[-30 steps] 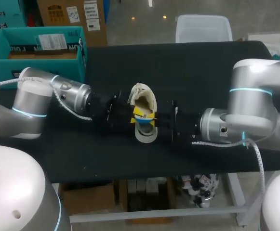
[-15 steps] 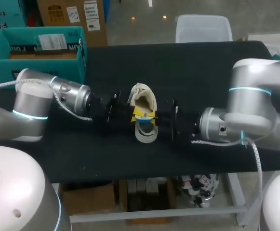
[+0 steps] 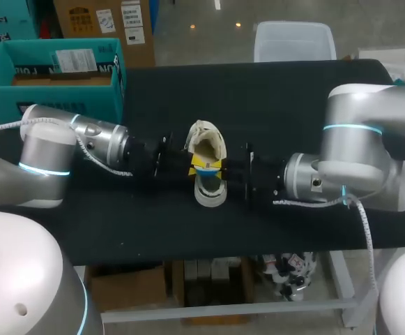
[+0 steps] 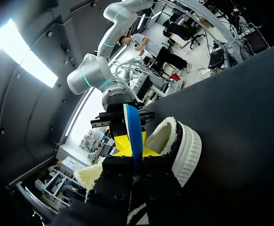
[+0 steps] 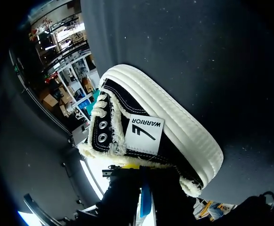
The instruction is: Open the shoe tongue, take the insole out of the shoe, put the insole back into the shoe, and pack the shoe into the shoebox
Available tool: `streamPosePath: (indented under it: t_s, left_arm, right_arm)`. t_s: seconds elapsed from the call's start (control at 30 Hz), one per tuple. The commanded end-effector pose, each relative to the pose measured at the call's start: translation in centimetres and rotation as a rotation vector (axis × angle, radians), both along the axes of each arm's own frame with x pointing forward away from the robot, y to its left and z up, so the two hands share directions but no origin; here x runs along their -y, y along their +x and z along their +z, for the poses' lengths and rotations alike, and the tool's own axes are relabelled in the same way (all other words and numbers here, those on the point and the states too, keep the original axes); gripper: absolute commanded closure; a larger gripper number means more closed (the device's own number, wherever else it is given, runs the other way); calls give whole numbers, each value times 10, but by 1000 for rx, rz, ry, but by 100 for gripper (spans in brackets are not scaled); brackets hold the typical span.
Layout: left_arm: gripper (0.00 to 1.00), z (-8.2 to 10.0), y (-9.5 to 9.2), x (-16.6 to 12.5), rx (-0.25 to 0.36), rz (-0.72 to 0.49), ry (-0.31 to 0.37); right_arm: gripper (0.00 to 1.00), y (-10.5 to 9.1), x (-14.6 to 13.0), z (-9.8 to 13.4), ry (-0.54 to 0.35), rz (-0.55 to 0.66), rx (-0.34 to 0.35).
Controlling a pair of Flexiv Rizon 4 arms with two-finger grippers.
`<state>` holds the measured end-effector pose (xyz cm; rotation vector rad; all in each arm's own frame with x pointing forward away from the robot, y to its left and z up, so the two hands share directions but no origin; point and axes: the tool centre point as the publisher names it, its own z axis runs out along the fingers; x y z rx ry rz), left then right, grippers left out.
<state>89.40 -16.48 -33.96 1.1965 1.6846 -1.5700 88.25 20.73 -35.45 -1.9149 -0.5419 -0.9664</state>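
Left hand (image 4: 136,165) grips insole (image 4: 131,129) at shoe (image 4: 186,150) on the black table (image 3: 279,105).

Left hand (image 3: 194,166) facing right hand (image 3: 220,169)

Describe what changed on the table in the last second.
The right arm shifted slightly toward the shoe; the left arm drew slightly back. Nothing was taken or released. The shoe stayed put, with the left end effector and right end effector at it, the insole between them.
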Motion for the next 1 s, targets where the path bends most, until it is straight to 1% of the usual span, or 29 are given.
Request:
streamPosePath:
  t_s: [0.03,0.1,0.37,0.53,0.6,0.7,0.77,0.83,0.93,0.97,1.0]
  left_arm:
    - [100,-3,2,3,-6,-10,-8]
    - [100,-3,1,3,-9,-9,-9]
    - [100,-1,-2,3,-6,-4,-3]
    - [100,-1,-3,4,-4,-2,1]
    - [100,-1,-3,5,-3,-1,3]
    - [100,-2,-3,5,-3,4,7]
    - [100,-2,-3,5,-2,8,13]
    - [100,-2,-3,5,-3,11,18]
    - [100,5,-7,4,-9,12,12]
    - [69,7,-9,3,-12,7,4]
    - [61,10,-11,2,-11,7,1]
  right_arm:
    - [55,-5,3,3,5,-7,3]
    - [53,-8,5,6,6,-9,9]
    - [60,-18,10,13,12,-8,36]
    - [73,-19,10,14,22,5,41]
    - [81,-19,8,15,20,14,42]
    - [85,-19,6,14,17,24,42]
    - [100,-20,5,14,18,29,42]
    - [100,-20,5,14,17,32,40]
    - [100,-20,5,13,10,32,39]
    - [100,-20,5,13,7,31,38]
    - [100,-20,5,13,5,30,38]
